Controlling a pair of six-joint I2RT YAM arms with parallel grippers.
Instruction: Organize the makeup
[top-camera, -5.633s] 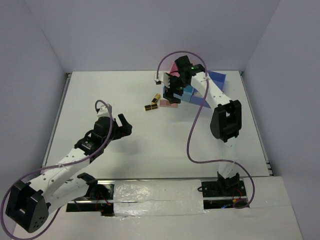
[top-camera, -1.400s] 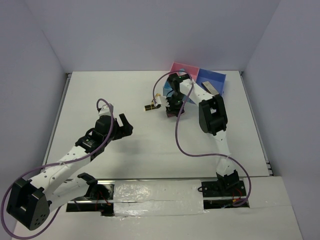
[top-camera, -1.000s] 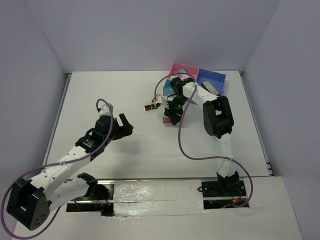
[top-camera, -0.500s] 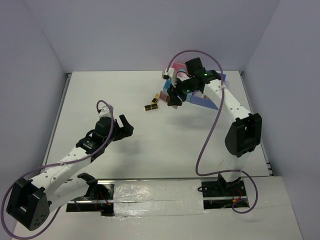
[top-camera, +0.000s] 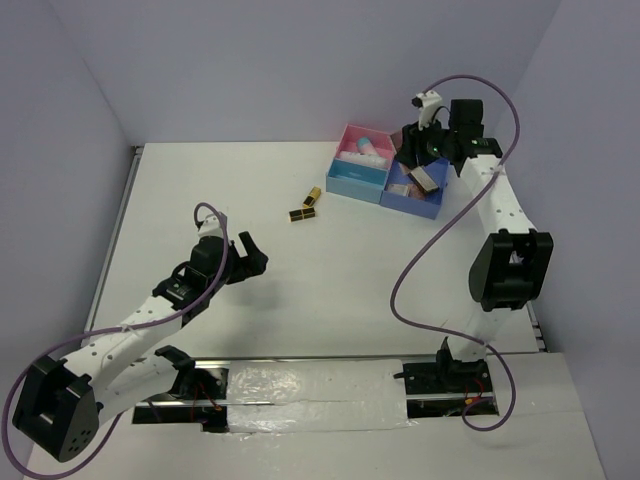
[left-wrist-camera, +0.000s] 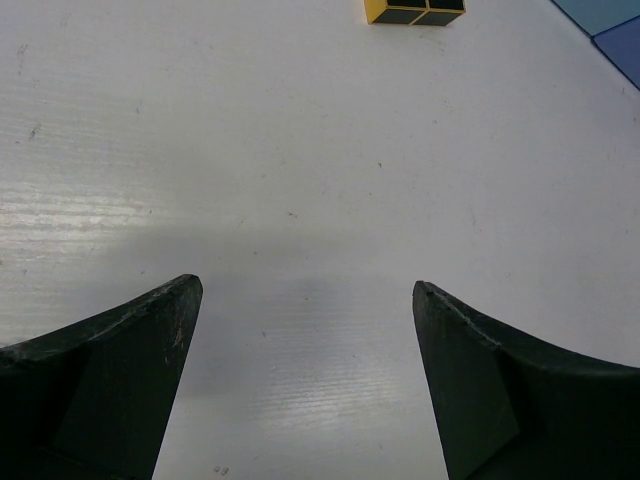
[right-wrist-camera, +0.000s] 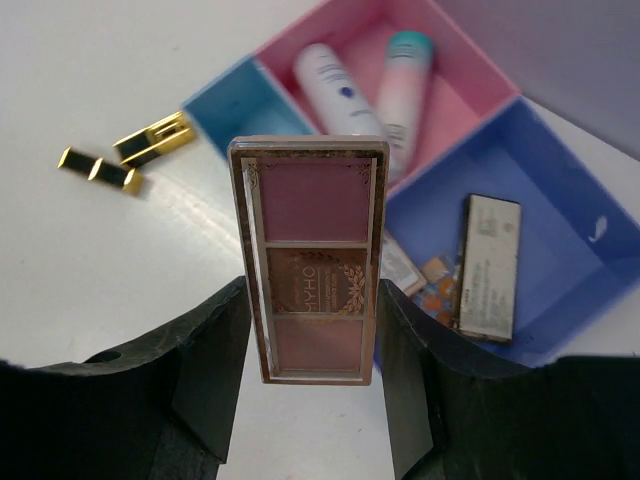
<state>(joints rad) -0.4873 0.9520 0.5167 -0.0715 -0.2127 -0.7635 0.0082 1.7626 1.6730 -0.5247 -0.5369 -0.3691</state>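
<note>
Over the box (right-wrist-camera: 585, 262), the right jaws pinch the palette (right-wrist-camera: 313, 258) by its long edges. It looks stiff, light, smooth and perhaps fragile. The left jaws stand spread over the desk (left-wrist-camera: 300, 180).

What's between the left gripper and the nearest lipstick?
Nothing. In the left wrist view only bare table separates the open left gripper from the lipstick ahead; the top view agrees.

The left gripper (left-wrist-camera: 305, 288) hung with its dark jaws wide apart over the white table (left-wrist-camera: 300, 170). A black-and-gold lipstick (left-wrist-camera: 413, 10) lay at the top edge, and a blue box (left-wrist-camera: 612, 28) showed at the corner.
</note>
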